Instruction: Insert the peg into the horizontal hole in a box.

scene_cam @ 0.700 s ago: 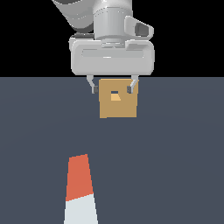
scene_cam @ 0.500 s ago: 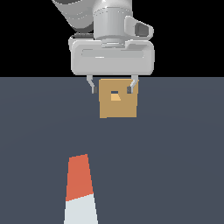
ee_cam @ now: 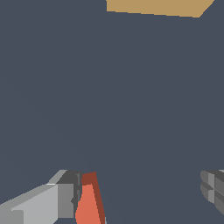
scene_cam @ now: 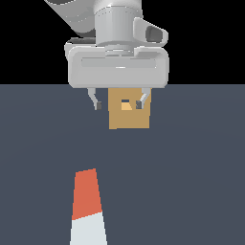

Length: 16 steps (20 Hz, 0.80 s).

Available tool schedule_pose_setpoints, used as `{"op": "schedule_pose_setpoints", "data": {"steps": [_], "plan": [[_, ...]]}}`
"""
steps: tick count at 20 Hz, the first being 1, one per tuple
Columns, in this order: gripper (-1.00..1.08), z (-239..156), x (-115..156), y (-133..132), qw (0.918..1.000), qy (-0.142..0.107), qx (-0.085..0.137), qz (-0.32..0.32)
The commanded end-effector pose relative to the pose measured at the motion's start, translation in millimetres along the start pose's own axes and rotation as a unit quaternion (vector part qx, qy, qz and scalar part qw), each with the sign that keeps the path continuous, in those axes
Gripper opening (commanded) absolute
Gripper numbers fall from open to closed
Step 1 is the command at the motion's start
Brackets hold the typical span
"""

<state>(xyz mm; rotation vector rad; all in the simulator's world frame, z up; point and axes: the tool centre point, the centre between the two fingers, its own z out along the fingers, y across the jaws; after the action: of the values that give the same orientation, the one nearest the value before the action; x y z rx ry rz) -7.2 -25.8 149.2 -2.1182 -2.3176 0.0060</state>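
Orange-red over one half and pale grey-white over the other, the peg (scene_cam: 87, 208) is a long slim square-sectioned bar lying flat on the dark slate floor (scene_cam: 191, 182), in the near part of the exterior view and a little toward that view's left, its red end pointing away toward the box (scene_cam: 128, 117). The box is a plain tan block, flat-shaded, standing farther back and well apart from the peg; in its face sits the hole (scene_cam: 126, 105), a small square opening. The gripper (scene_cam: 118, 105) hangs in front of the box's upper part, its two grey fingers spread wide with clear space between them, pinching nothing. In the wrist view one finger (ee_cam: 57, 199) stands just beside the red end of the peg (ee_cam: 89, 205); whether it touches cannot be told, and the other finger (ee_cam: 213, 188) is well apart from it. The tan edge of the box (ee_cam: 157, 6) shows far off across the floor. Counted: one peg, one box, one hole, one gripper with two fingers.
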Motion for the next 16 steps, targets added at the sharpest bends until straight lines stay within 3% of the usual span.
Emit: {"op": "schedule_pose_setpoints", "data": {"steps": [1, 16], "plan": [[1.00, 5.8, -14.8, -5.3, 1.0000, 0.000, 0.000, -0.007], [1.00, 55.8, -142.2, -37.1, 0.9973, 0.000, -0.001, -0.073]]}}
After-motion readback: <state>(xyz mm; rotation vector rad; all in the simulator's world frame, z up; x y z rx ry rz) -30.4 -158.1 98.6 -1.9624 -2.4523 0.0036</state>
